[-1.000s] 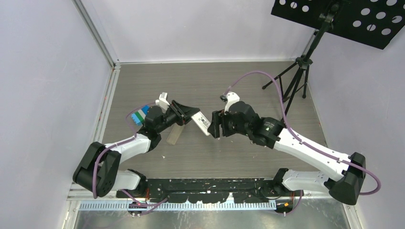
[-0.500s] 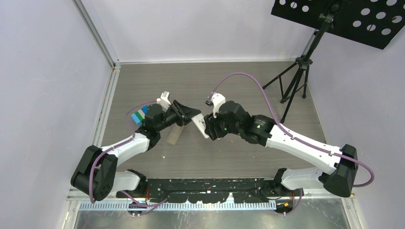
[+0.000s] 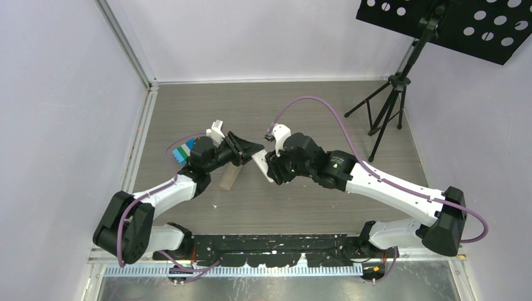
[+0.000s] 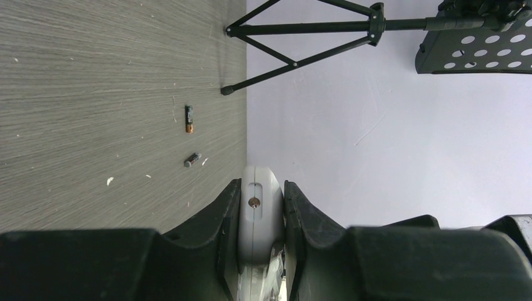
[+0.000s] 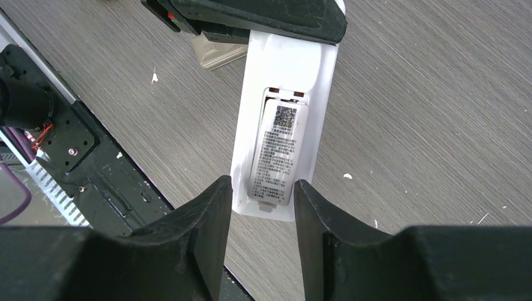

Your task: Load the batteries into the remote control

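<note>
The white remote control (image 3: 260, 164) is held off the table, its far end clamped in my left gripper (image 3: 248, 152). In the left wrist view the remote's edge (image 4: 261, 213) sits pinched between the fingers of the left gripper (image 4: 261, 185). In the right wrist view its back (image 5: 283, 138) faces the camera, with a grey printed label over the battery recess. My right gripper (image 5: 262, 185) is open, its fingers either side of the remote's free end; it also shows in the top view (image 3: 271, 168). Two batteries (image 4: 189, 118) (image 4: 192, 159) lie on the table.
A translucent tan bar (image 3: 230, 177) lies under the left gripper, also in the right wrist view (image 5: 216, 55). A blue-green item (image 3: 182, 153) lies by the left arm. A black tripod stand (image 3: 389, 100) stands at the back right. White flecks dot the wood-grain table.
My right arm has moved left toward the remote, bringing its open fingers up to the remote's free end. The left gripper has held the remote still.
</note>
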### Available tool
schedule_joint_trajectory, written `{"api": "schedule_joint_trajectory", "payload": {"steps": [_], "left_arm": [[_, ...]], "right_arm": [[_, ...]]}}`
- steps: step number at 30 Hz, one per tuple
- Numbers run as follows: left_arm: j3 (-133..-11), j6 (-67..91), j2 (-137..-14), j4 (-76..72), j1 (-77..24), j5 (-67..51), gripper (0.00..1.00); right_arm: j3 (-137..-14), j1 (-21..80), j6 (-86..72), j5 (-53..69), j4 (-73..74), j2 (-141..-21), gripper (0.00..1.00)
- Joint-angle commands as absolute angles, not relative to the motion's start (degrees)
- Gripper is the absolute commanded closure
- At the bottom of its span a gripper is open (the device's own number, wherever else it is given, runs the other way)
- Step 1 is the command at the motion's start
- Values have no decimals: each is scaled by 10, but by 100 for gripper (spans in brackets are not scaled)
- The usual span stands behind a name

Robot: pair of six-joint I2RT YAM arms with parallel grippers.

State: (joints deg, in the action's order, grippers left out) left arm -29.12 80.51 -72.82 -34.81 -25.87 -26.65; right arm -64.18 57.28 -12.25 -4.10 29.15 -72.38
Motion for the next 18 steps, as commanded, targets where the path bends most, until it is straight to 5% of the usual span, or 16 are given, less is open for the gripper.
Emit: {"api": "schedule_joint_trajectory", "payload": {"steps": [1,18], "left_arm": [[-317,800,-708,-359,-261,-279,100],[-313,794,-703,-363,-261,-275,100]], "right_arm": [[-664,576,-116,-40,282,-731,56],[-664,576,-147,-56,278,-712,74]]}}
